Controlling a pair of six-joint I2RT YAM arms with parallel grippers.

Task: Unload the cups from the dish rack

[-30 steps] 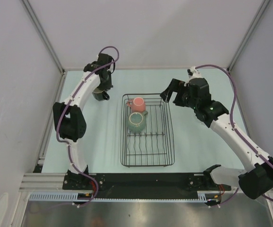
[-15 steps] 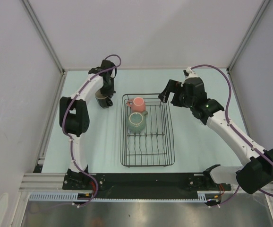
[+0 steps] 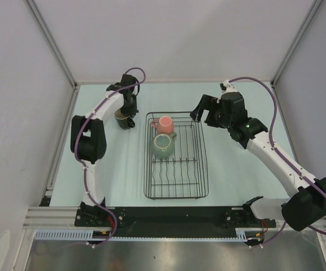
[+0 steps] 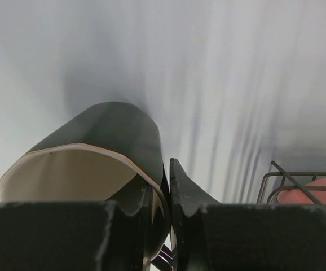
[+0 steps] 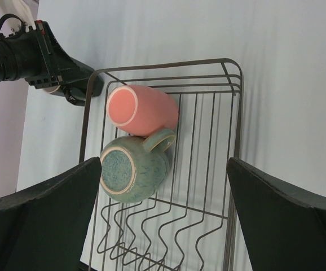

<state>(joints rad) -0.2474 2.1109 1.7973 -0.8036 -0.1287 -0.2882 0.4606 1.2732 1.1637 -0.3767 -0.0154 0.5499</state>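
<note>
Upper left, left gripper (image 3: pixel 127 113) clamps the black cup (image 4: pixel 112 135) by its rim, apparently setting it beside the rack (image 5: pixel 168 64); release comes next; right gripper (image 3: pixel 204 117) gapes empty.

The pale mint-green tabletop (image 3: pixel 230 164) sets off the black wire dish rack (image 3: pixel 177 175), the salmon-pink glazed cup (image 5: pixel 146 110) with its paler ring, the speckled sage-green ceramic mug (image 5: pixel 133 172) edged in cream, and the glossy black cup (image 4: pixel 104 135), cream inside with a tan lip, beside matte black fingers (image 4: pixel 191 203).
</note>
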